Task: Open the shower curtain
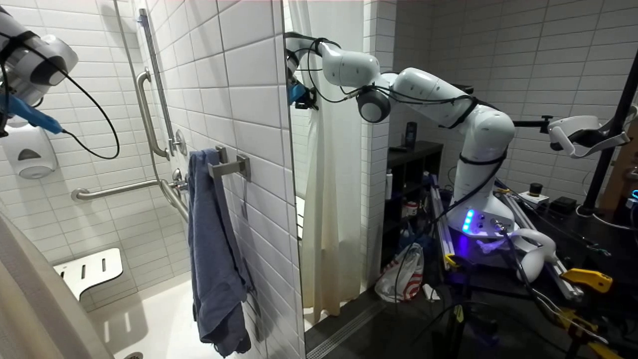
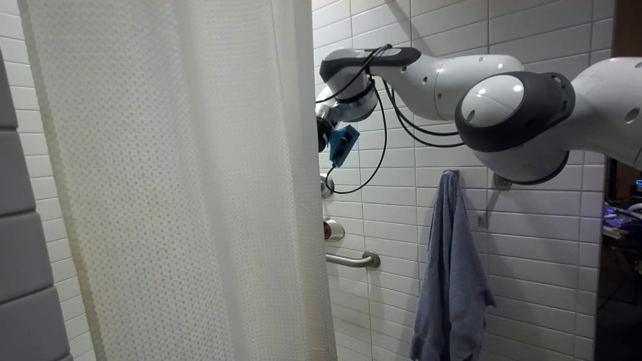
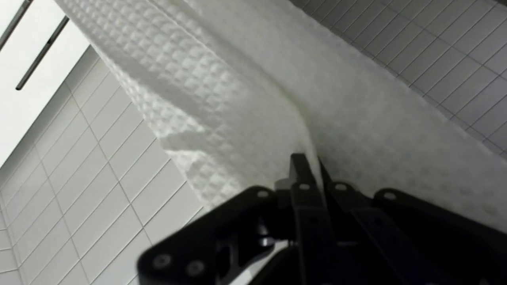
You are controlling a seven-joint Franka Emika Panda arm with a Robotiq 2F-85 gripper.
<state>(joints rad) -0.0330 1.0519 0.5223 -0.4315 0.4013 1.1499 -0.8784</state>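
Observation:
The off-white shower curtain (image 2: pixel 175 175) hangs in tall folds over the left half of an exterior view, its right edge near the arm's wrist. A beige stretch of the curtain (image 1: pixel 40 299) also shows at the lower left in an exterior view. In the wrist view my gripper (image 3: pixel 312 166) is shut on a thin fold of the textured curtain (image 3: pixel 253 87), which runs up from between the fingertips. The curtain hides the gripper in an exterior view, leaving the blue wrist housing (image 2: pixel 344 145) visible. Elsewhere that blue housing (image 1: pixel 32 113) appears at the upper left edge.
A blue-grey towel (image 1: pixel 214 249) hangs on the tiled wall (image 2: pixel 541 240) below the arm. Inside the shower are a grab bar (image 1: pixel 117 190), a slotted white seat (image 1: pixel 94 269) and a dispenser (image 1: pixel 30 149). A mirror appears to reflect the arm and curtain.

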